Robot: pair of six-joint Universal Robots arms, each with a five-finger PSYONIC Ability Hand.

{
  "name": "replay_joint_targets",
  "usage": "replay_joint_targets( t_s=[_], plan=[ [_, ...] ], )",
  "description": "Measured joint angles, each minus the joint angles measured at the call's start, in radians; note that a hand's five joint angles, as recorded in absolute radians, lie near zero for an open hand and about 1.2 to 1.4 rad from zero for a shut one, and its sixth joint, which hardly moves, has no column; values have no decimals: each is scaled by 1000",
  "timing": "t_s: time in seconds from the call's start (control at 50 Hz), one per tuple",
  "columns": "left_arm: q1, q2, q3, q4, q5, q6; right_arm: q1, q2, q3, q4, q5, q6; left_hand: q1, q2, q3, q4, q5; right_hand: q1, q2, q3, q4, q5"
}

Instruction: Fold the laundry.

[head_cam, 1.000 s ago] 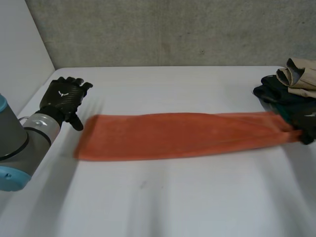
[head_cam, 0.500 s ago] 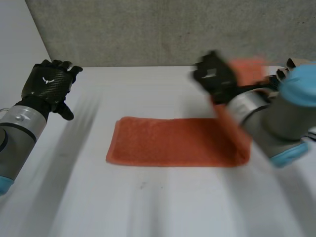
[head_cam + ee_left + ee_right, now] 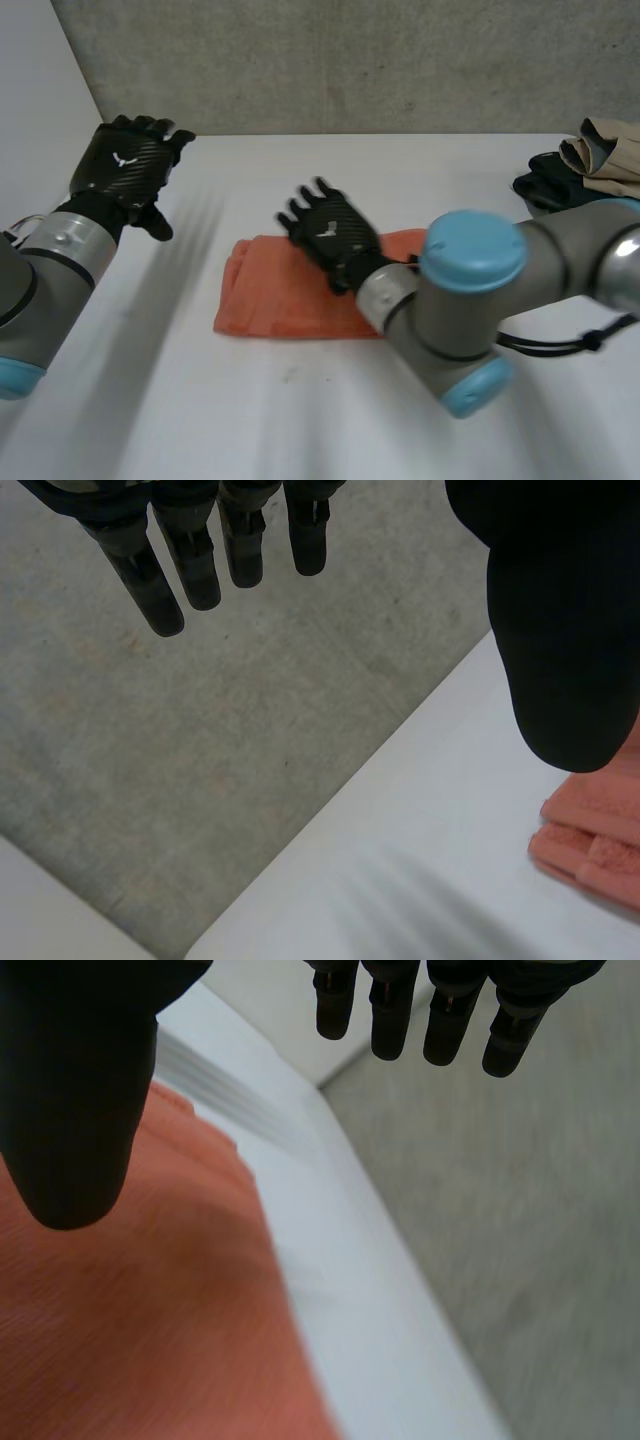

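2 black hands over a white tabletop [image 3: 300,420], seen from the head camera and from each wrist.

Orange towel [image 3: 268,295]: lies flat on the tabletop a little left of centre, as a short folded rectangle with its long sides running left to right. Its right end is hidden behind the right arm [image 3: 470,300]. In the left wrist view the towel [image 3: 590,835] shows a corner with stacked layers at the edge, 1 fold lying on another.

Right hand [image 3: 335,235]: over the far edge of the towel, near its middle, back of the hand up, fingers straight and spread, pointing to the far left. In the right wrist view the fingers [image 3: 390,1010] are straight and well apart from the thumb [image 3: 70,1100], with nothing between them. The towel [image 3: 130,1320] lies under the palm, and the fingertips reach past its edge above bare tabletop [image 3: 350,1290]. The palm does not touch the cloth.

Left hand [image 3: 125,168]: held up at the far left of the tabletop, well apart from the towel, wide open. In its own wrist view the fingers [image 3: 165,585] hang straight, the thumb [image 3: 560,650] stands apart, and they hold nothing.

Pile of clothes [image 3: 590,165]: at the far right edge of the tabletop, a beige garment on top of dark ones, well apart from the towel.

Grey wall [image 3: 350,60]: behind the far edge of the tabletop.
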Motion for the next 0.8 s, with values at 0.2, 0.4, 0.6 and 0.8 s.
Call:
replay_joint_targets(
  t_s=[0.2, 0.4, 0.6, 0.8],
  plan=[
    [-56, -45, 14, 11, -1, 1, -203, -79, 159, 258, 27, 142, 0, 0, 0, 0, 0, 195, 204, 209, 205, 205],
    [-71, -59, 2, 14, -2, 2, -300, -81, 230, -9, 170, -117, 0, 0, 0, 0, 0, 879, 966, 979, 986, 946],
    [-67, -31, 0, 12, -10, 2, 11, -50, 98, -187, -4, -199, 0, 0, 0, 0, 0, 879, 966, 979, 987, 956],
    [-74, -25, 13, 8, -35, -31, 134, 99, 15, -71, -128, -188, 0, 0, 0, 0, 0, 109, 161, 194, 200, 153]
  ],
)
